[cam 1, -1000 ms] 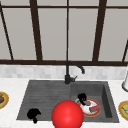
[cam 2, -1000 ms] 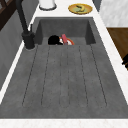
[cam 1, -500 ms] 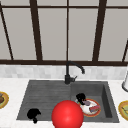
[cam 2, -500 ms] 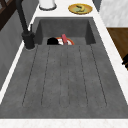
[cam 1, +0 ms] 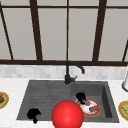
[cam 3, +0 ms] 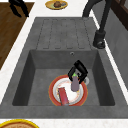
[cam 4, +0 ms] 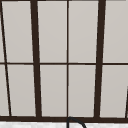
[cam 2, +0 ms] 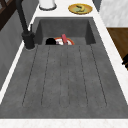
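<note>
Fingers of right hand (cam 3: 78, 70) curl on one eggplant (cam 3: 74, 83) — one plate (cam 3: 53, 93).

My right hand (cam 1: 81, 97) sits in the sink basin (cam 1: 106, 100) right of the faucet (cam 1: 68, 78), over the plate (cam 1: 89, 110) holding an eggplant (cam 3: 74, 83), with my left hand (cam 1: 33, 114) well left of the faucet, at the drainboard's (cam 1: 42, 97) front edge.

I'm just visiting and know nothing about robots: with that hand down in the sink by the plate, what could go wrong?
The right hand curls round a purple piece on the plate; lifting it carelessly might knock the red piece beside it off the plate. The faucet arches just above, so a hasty rise could perhaps bump it.
</note>
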Available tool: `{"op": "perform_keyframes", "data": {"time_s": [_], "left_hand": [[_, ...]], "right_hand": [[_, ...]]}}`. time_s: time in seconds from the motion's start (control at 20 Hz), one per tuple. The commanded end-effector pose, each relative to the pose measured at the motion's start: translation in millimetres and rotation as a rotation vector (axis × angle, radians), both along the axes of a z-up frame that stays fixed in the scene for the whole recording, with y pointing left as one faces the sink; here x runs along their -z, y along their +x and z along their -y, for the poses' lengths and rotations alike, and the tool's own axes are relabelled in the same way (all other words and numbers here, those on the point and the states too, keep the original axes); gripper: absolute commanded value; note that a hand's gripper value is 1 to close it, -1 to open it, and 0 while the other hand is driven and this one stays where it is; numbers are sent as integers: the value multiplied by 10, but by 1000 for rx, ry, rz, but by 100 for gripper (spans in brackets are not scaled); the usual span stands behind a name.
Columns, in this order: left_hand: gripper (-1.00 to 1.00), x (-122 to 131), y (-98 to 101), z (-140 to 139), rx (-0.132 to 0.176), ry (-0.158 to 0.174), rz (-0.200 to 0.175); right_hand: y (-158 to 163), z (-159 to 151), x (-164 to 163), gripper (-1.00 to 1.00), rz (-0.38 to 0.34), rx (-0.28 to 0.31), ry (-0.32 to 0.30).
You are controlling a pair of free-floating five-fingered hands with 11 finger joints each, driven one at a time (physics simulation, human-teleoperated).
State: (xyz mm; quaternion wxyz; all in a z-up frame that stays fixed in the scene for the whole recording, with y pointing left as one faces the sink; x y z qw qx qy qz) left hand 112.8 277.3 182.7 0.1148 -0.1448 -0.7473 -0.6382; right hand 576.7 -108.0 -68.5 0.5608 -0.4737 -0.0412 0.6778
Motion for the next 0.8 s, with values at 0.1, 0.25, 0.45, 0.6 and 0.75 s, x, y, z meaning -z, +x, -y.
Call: {"op": "perform_keyframes", "data": {"time_s": [0.1, 0.25, 0.45, 0.6, 0.75], "left_hand": [[0, 0, 0, 0, 0, 0, 0], [0, 0, 0, 0, 0, 0, 0], [0, 0, 0, 0, 0, 0, 0], [0, 0, 0, 0, 0, 0, 0], [0, 0, 0, 0, 0, 0, 0]], "right_hand": [[-8, 160, 223, -100, 67, -56, 15], [-63, 207, 167, -100, 30, -61, 83], [-63, 218, -74, -100, -32, -29, 103], [-67, 341, -178, -100, -9, -1, 91], [-212, 401, -315, -100, 39, -9, 104]]}}
